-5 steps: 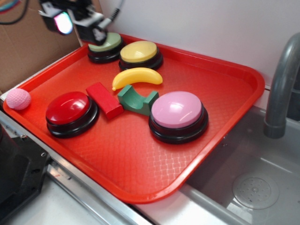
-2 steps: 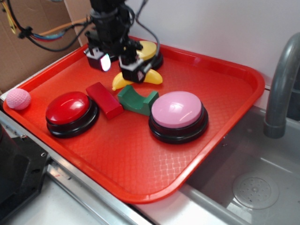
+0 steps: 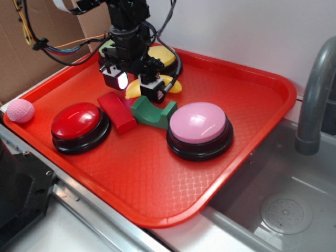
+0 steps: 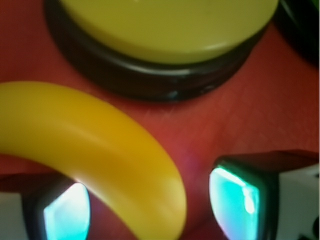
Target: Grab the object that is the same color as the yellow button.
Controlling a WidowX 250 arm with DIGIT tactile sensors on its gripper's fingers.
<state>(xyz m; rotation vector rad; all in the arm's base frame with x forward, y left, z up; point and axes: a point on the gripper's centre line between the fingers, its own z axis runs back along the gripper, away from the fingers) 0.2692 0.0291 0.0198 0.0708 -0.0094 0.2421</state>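
Wrist view: banana (image 4: 95,145) between spread fingers (image 4: 240,200), untouched.

My arm is matte black, blocky at the wrist, with black, orange, red and blue cables looping off behind it. The gripper (image 3: 137,88) ends in two chunky black-framed fingers (image 3: 116,80) with white housings; on the wrist view their inner pads (image 4: 234,200) glow cyan.
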